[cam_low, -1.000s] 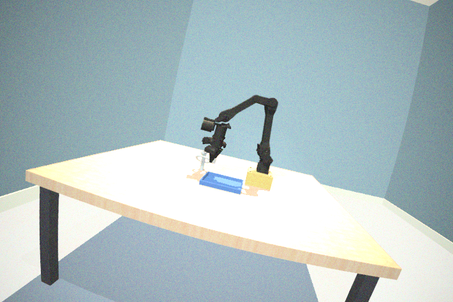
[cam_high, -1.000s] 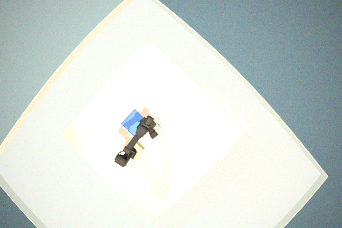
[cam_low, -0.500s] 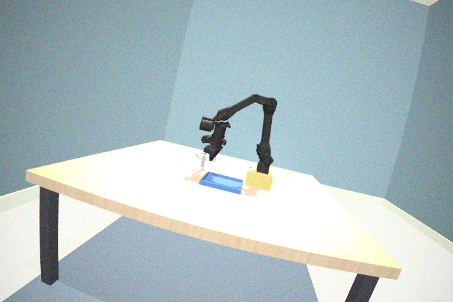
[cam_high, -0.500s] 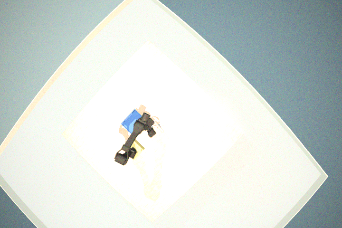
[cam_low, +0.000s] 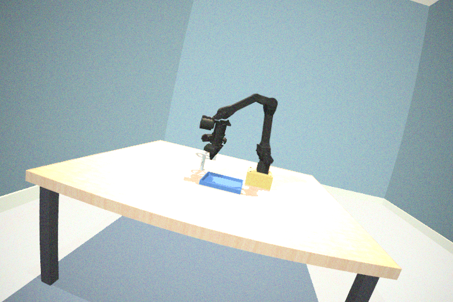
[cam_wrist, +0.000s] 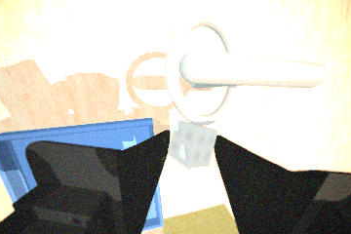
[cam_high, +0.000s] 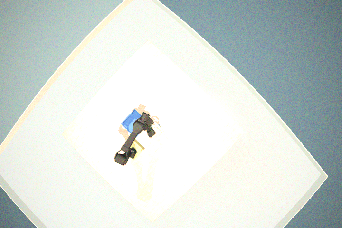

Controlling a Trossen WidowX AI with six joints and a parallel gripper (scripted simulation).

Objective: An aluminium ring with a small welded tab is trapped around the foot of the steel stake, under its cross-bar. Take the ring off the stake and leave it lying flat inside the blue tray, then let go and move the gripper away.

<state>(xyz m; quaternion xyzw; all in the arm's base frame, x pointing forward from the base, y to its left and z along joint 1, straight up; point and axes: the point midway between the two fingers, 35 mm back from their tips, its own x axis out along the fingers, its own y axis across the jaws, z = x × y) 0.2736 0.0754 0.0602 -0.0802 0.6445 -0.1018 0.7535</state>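
Beside the stake's cross-bar (cam_wrist: 276, 72), the tool (cam_low: 211, 156) (cam_wrist: 191, 136) is pitched steeply downward, the ring (cam_wrist: 173, 73) being gripped by its tab (cam_wrist: 193, 146), which is pointed toward the tool.
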